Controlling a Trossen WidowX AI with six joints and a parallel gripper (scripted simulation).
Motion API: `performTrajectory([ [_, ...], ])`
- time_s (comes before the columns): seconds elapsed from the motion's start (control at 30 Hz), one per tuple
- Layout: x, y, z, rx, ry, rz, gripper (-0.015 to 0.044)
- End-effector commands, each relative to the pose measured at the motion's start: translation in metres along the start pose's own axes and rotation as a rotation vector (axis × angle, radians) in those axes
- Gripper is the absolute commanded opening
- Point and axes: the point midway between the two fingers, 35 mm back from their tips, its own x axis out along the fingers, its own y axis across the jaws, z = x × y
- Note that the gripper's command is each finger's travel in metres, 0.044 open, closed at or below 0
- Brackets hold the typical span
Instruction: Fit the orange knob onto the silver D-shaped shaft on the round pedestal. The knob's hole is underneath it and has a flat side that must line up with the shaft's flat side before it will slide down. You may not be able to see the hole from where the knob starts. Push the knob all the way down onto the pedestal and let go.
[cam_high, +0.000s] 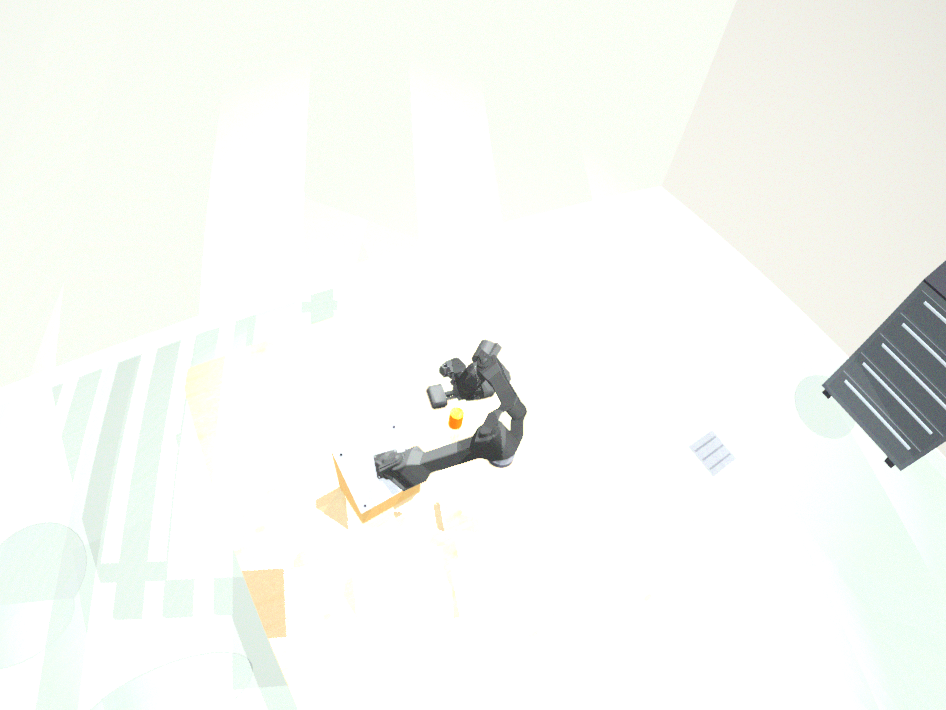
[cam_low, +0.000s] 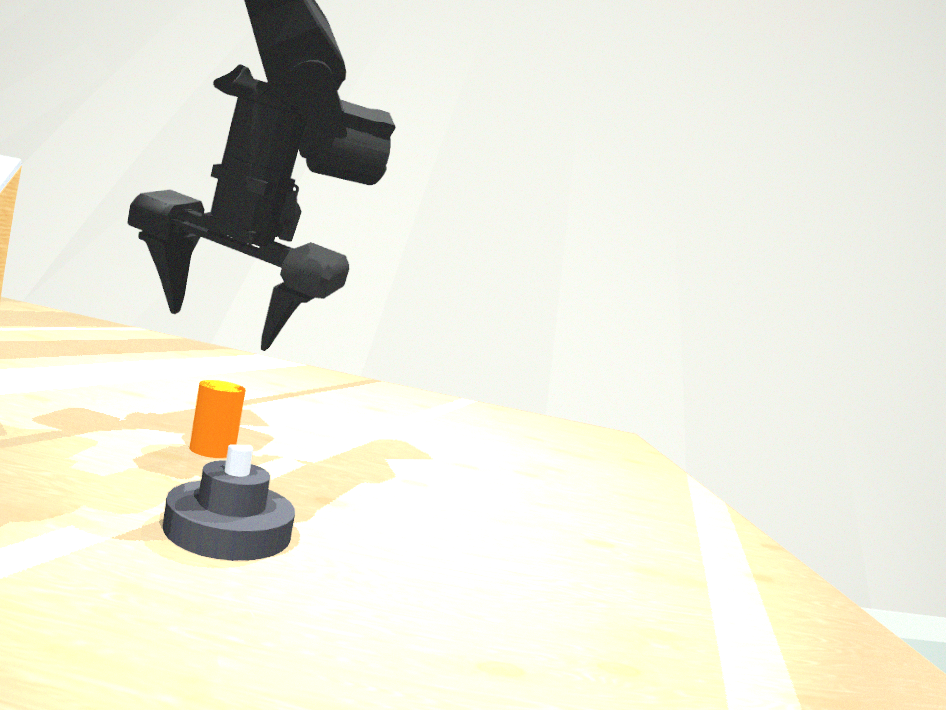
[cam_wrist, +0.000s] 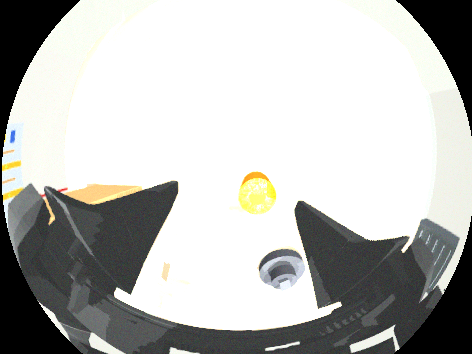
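Note:
The orange knob (cam_high: 455, 418) (cam_low: 217, 418) (cam_wrist: 257, 195) stands upright on the table, its yellow-looking top facing up. Its underside and hole are hidden. In the exterior view it is just behind and left of the dark round pedestal (cam_low: 229, 538) (cam_wrist: 267, 264), apart from it. The silver shaft (cam_low: 239, 460) (cam_wrist: 285, 285) stands bare on the pedestal's raised centre; I cannot tell which way its flat side faces. My gripper (cam_low: 220, 330) (cam_wrist: 237, 194) is wide open and empty, tilted, with its fingertips above the knob.
A box with a white top (cam_high: 366, 477) and wooden sides stands under the arm's base. The table (cam_low: 534, 580) has an edge running down the right of the exterior view. A dark slotted panel (cam_high: 878, 405) is far right, with a small grey slotted plate (cam_high: 712, 452) nearer.

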Motion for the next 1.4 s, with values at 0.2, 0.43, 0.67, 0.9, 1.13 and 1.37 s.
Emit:
performTrajectory([
  [0.2, -0.023, -0.009, 0.002, -0.002, 0.235, -0.148, 0.0440],
  [0.43, -0.020, -0.010, 0.001, 0.002, 0.235, -0.149, 0.0440],
  [0.67, 0.010, -0.014, -0.006, 0.002, 0.236, -0.149, 0.0440],
  [0.9, 0.025, -0.017, -0.010, 0.003, 0.237, -0.149, 0.0440],
  [1.13, 0.035, -0.019, -0.012, 0.002, 0.236, -0.149, 0.0440],
  [1.37, 0.046, -0.021, -0.014, 0.002, 0.235, -0.149, 0.0440],
])
